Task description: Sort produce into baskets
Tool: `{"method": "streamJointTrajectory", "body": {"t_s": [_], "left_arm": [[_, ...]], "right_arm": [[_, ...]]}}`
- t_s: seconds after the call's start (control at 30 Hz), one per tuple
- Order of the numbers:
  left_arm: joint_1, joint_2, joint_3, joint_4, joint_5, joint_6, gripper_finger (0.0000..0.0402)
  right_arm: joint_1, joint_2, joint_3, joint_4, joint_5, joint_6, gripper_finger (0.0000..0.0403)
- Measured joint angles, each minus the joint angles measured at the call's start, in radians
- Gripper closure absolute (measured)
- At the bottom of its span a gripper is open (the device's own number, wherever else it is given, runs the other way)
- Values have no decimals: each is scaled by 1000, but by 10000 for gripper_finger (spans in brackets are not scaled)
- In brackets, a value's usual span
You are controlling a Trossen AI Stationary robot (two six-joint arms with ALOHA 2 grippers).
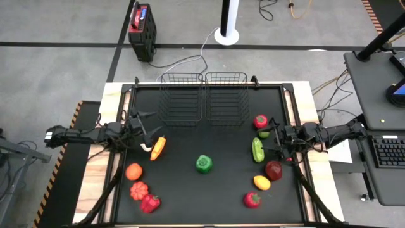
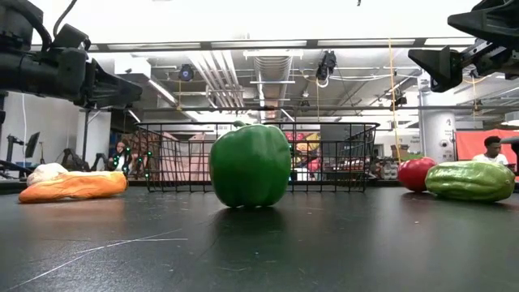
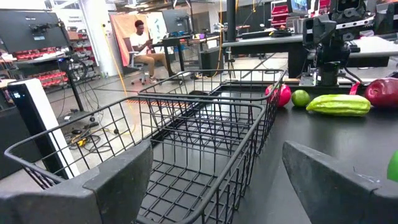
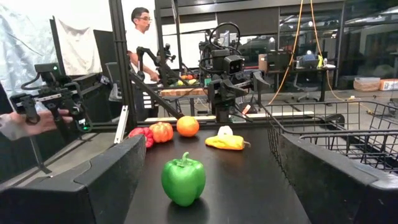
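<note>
Only from above are we seeing all the produce: a green pepper [image 1: 204, 164] is sitting mid-table, well apart from both grippers, and two empty baskets [image 1: 204, 97] are standing side by side at the far edge. Our left gripper [image 1: 148, 132] is hanging with jaws apart just beside a yellow-orange piece [image 1: 158, 147]. Our right gripper [image 1: 271, 140] is hanging with jaws apart beside the cucumber [image 1: 257, 149]. Low down, we are seeing the pepper in front of the baskets.

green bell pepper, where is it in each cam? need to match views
High: green bell pepper mid-table, below the two baskets.
Low: centre foreground, baskets behind it.
Left wrist: only a green sliver at the right edge, likely it.
Right wrist: between the fingers, near.
Shared landmark: the baskets.
</note>
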Motion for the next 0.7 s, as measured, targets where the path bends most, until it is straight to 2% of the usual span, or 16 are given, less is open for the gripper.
{"method": "streamJointTrajectory", "body": {"t_s": [0.07,0.23,0.33,0.53,0.7], "left_arm": [[0,0,0,4,1,-31,63],[-2,0,0,63,1,-420,63],[-2,0,0,85,1,-582,63],[-2,1,0,79,3,-721,63],[-2,1,0,80,2,-741,63]], "right_arm": [[0,0,0,0,0,0,44],[0,0,0,3,0,0,44],[0,0,0,4,0,40,44],[0,0,0,62,0,122,44],[0,0,0,142,0,133,44]]}}
